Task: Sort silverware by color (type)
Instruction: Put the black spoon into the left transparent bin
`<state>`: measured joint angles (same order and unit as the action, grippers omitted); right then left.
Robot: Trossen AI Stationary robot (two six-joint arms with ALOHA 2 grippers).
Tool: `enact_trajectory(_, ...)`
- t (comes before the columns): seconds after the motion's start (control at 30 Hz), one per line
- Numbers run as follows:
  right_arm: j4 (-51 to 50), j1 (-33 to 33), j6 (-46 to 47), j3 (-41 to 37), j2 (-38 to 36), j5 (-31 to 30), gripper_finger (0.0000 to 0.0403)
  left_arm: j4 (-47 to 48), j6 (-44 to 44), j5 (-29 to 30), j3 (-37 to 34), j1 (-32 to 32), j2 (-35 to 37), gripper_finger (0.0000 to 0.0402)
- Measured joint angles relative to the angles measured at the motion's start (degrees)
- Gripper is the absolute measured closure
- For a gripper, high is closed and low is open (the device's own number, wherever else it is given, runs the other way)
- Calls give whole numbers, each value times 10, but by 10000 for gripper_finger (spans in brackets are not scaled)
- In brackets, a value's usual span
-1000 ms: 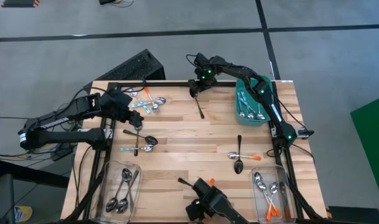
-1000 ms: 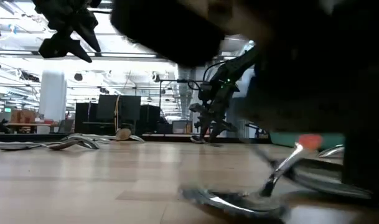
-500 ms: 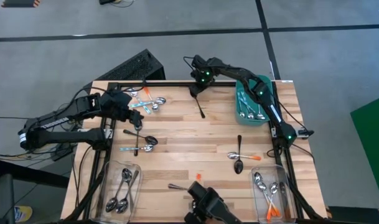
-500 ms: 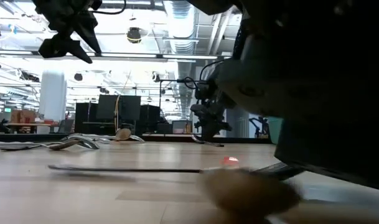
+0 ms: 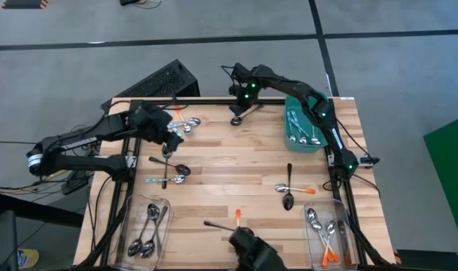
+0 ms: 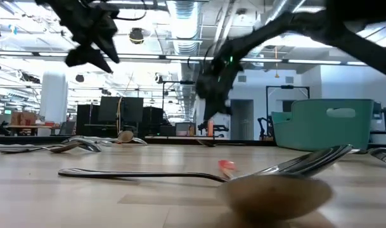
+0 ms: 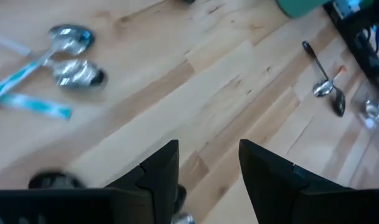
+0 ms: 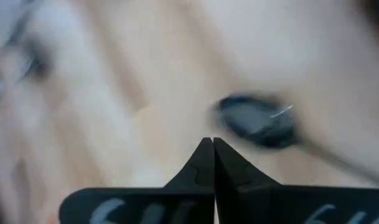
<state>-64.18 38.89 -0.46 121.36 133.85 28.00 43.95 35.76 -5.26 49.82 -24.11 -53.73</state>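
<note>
Item: dark-handled spoon [image 5: 239, 117] at the surface's [image 5: 236, 169] far edge beside the teal tub [image 5: 304, 120]; right tool [image 5: 240, 108] pinched fully shut above it, not on its handle; confirm grip before carrying.

desk [image 5: 236, 169]: pale wood planks | tub [image 5: 319, 102]: teal | spoons [image 5: 289, 194]: shiny silver bowls, handles orange, light blue or dark | bins [image 5: 131, 207]: clear | arms: black, green lights

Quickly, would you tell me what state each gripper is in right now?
Left gripper: open, holding nothing.
Right gripper: closed; whether it holds anything cannot be told.
</note>
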Motion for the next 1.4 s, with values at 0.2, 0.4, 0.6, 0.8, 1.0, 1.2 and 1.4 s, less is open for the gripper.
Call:
enact_trajectory(0.2,-96,0,-99,-37,-76,24,393,-165,-100,-74,0,-59,-114,247)
enact_trajectory(0.4,-46,14,-82,-158,-203,32,393,-352,-131,-94,0,-97,-247,247)
enact_trajectory(0.6,78,20,40,-328,-335,-6,393,-450,-166,-85,6,-98,-351,247)
enact_trajectory(0.8,155,-7,149,-447,-433,-65,391,-450,-190,-85,85,-99,-451,247)
enact_trajectory(1.0,157,-36,221,-480,-473,-112,381,-423,-190,-84,174,-103,-539,247)
enact_trajectory(1.2,151,-68,272,-480,-480,-147,367,-392,-220,-103,245,-103,-601,247)
enact_trajectory(1.4,149,-83,304,-480,-480,-168,327,-305,-224,-108,315,-105,-659,247)
